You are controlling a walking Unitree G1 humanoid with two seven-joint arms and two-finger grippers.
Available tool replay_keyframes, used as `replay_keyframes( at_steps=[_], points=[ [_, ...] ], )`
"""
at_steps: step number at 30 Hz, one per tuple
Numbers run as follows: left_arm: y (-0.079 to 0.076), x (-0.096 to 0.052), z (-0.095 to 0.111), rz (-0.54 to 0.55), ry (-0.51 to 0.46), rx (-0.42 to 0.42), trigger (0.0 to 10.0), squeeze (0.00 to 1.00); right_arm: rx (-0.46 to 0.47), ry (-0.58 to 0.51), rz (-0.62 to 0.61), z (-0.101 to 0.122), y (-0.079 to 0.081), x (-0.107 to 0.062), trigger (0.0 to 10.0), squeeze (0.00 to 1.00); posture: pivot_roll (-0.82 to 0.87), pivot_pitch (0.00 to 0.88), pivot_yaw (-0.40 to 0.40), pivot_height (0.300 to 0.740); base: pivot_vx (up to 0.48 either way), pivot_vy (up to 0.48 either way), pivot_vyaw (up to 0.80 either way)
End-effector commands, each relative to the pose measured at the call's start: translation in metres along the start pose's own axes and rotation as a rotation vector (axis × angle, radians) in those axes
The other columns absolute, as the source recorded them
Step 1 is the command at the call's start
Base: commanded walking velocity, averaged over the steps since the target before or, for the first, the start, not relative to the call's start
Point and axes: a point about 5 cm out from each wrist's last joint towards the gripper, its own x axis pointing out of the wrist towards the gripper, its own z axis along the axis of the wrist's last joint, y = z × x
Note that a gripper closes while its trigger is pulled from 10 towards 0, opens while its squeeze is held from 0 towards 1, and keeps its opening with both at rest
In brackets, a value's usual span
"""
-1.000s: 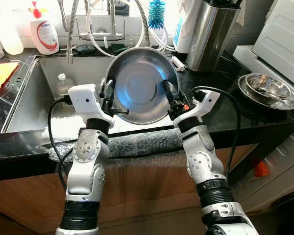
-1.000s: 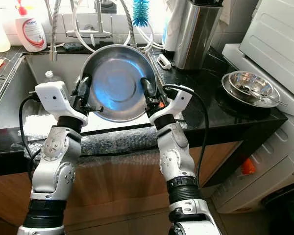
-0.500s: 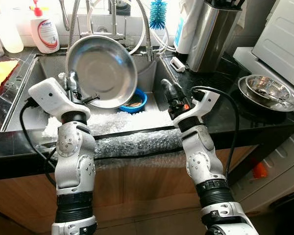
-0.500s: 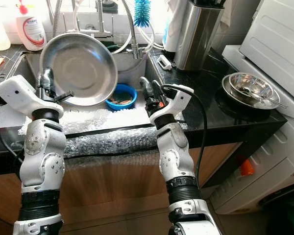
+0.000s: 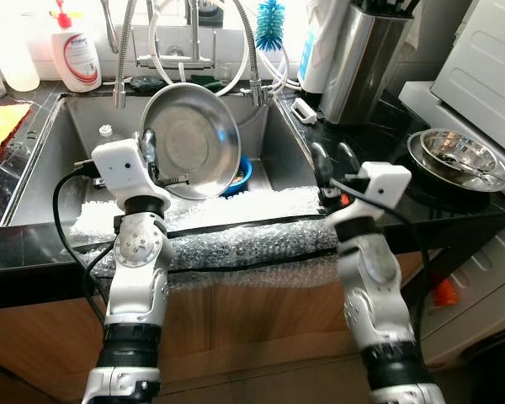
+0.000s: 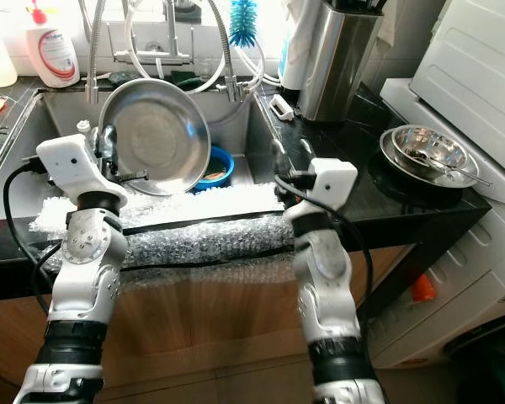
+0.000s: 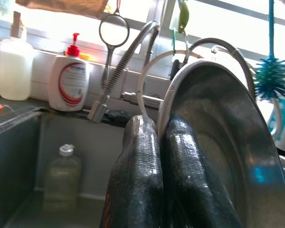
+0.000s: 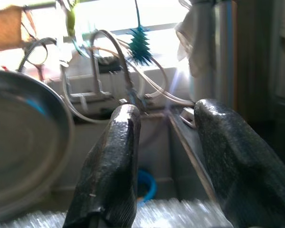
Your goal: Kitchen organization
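Note:
A large steel pan [image 5: 191, 141] is held tilted on edge above the sink [image 5: 84, 135], its hollow facing me. My left gripper [image 5: 149, 147] is shut on the pan's left rim; in the left wrist view both fingers [image 7: 142, 175] pinch the pan's rim [image 7: 167, 109]. My right gripper [image 5: 333, 156] stands open over the counter edge right of the sink, apart from the pan, and in the right wrist view its fingers [image 8: 114, 156] hold nothing. A blue bowl [image 5: 238, 174] lies in the sink behind the pan.
Bubble wrap [image 5: 227, 240] covers the sink's front edge. A soap bottle [image 5: 77, 55], faucet hoses [image 5: 251, 50] and blue brush [image 5: 269, 21] line the back. A steel canister [image 5: 362, 59] and stacked steel bowls [image 5: 459, 151] stand on the right counter. A clear bottle [image 5: 108, 133] lies in the sink.
The right gripper let go of the pan and drew back to the right over the counter. The left gripper alone carries the pan, swung left then back toward the sink's middle.

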Motion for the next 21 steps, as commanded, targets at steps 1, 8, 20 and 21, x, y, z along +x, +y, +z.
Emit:
replay_keyframes(
  at_steps=[1,8,20,21],
  points=[
    [0.0,0.008,0.006,0.025,-0.041,0.01,10.0,0.0,-0.02,-0.015,-0.002,0.005,0.0,-0.001,10.0,0.0,0.01,0.0,-0.102,0.74,0.0,0.0,0.0],
    [0.0,0.024,0.005,0.062,-0.042,-0.046,10.0,0.0,-0.02,-0.02,-0.004,0.007,0.007,-0.004,10.0,0.0,-0.01,0.0,-0.087,0.74,0.0,0.0,0.0],
    [0.023,-0.013,0.035,-0.033,-0.208,0.107,10.0,0.0,-0.037,-0.063,-0.025,0.017,0.007,-0.003,10.0,0.0,0.02,0.0,-0.096,0.74,0.0,0.0,0.0],
    [0.025,-0.015,0.034,-0.031,-0.202,0.113,10.0,0.0,-0.036,-0.063,-0.021,0.017,0.008,-0.003,10.0,0.0,0.02,0.0,-0.1,0.74,0.0,0.0,0.0]
  ],
)
